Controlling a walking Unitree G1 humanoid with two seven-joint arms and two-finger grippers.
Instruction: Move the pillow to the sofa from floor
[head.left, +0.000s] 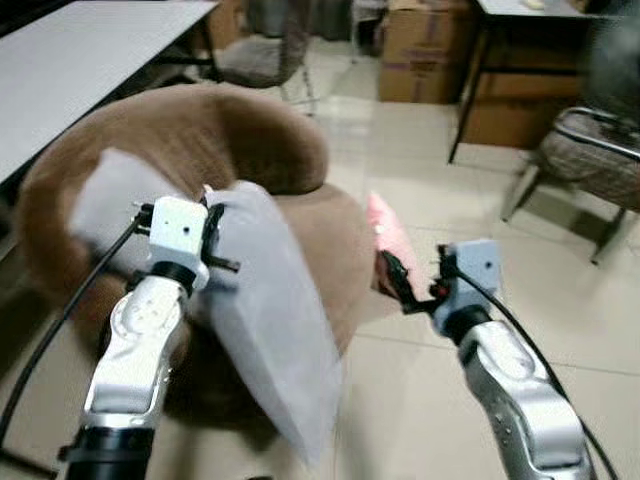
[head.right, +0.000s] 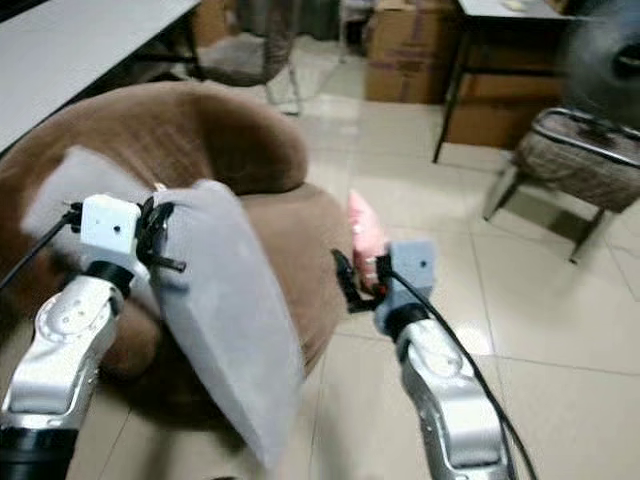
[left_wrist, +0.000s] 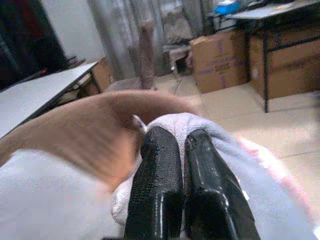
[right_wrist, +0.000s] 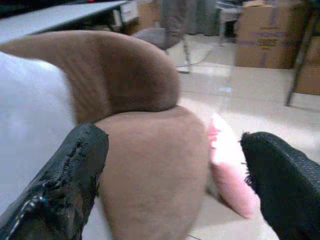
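You are in an office-type storage room. Note the long white table (head.left: 90, 60), stacked cardboard boxes (head.left: 425, 50), metal-framed chairs (head.left: 585, 150) and tiled floor (head.left: 450, 400).

The pillow (head.left: 275, 330) is pale grey-white and plain. The round sofa (head.left: 250, 140) is plush brown without pattern. A second cushion (head.left: 385, 235) on the floor to its right is pink. The floor (head.left: 420, 390) is cream tile with thin dark joints. Both arms are silver, with black fingers (left_wrist: 155, 185) on the left end effector (left_wrist: 180, 145). Far boxes (head.left: 425, 50) are tan cardboard. The far-left worktop (head.left: 70, 60) is light grey.
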